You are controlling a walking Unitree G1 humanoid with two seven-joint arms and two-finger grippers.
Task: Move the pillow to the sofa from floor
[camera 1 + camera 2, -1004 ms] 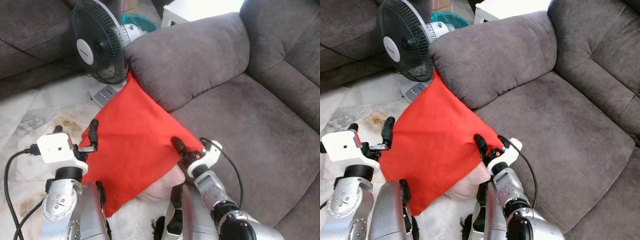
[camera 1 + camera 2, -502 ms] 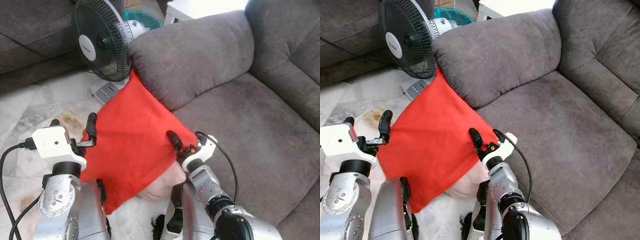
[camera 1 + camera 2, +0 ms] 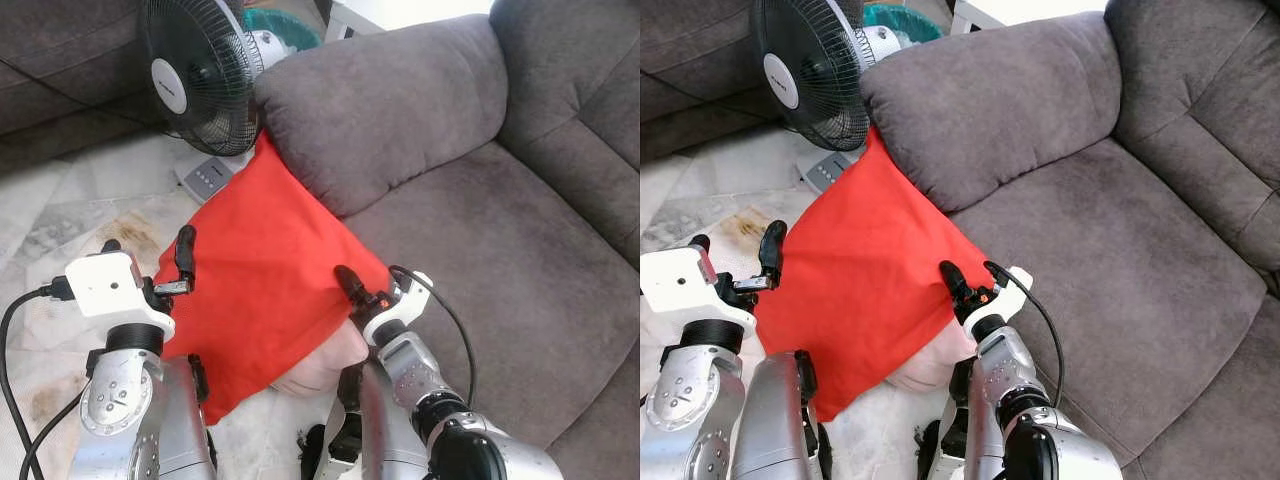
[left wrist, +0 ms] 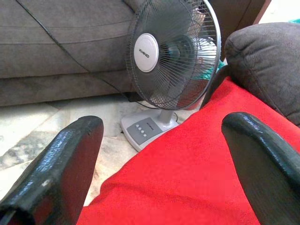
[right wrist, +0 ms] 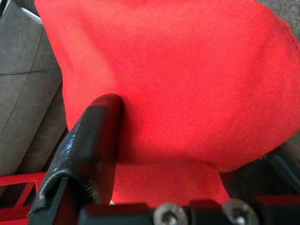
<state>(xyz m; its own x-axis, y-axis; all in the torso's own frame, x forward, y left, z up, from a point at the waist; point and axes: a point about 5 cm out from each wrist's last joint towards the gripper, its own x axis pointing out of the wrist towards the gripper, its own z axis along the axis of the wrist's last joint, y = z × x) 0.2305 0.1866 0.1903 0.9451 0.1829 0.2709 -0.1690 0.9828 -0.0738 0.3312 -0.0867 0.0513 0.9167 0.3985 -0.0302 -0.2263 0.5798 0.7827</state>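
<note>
Pillow: the red pillow (image 3: 262, 270) hangs between the two arms, its top corner against the sofa armrest (image 3: 385, 110), its lower edge over the floor (image 3: 70, 210), its right side at the front edge of the seat cushion (image 3: 500, 280). It is not yet on the seat.

Left gripper: the left gripper (image 4: 159, 159) is at the pillow's left edge with its fingers (image 4: 70, 159) spread wide; red fabric lies between them, but neither finger clearly presses it, so this side looks supported rather than pinched.

Right gripper: the right gripper (image 3: 352, 290) is at the pillow's right corner. One finger (image 5: 91, 140) lies against the fabric; its partner is hidden behind the cloth, so I cannot tell whether it has a real hold.

Risk, slip: if only one side is truly held, the soft pillow may sag, fold and slide back to the floor during a lift.

Risk, fan: the standing fan (image 3: 195, 70) is just beside the pillow's upper corner; a swing to the left or a dragged corner could tip it.

Risk, snag: the armrest bulges over the pillow's top corner, so a straight upward lift may catch there and pull the cloth loose.

Risk, cable: the right wrist cable (image 3: 450, 315) loops near the seat edge and might catch.
</note>
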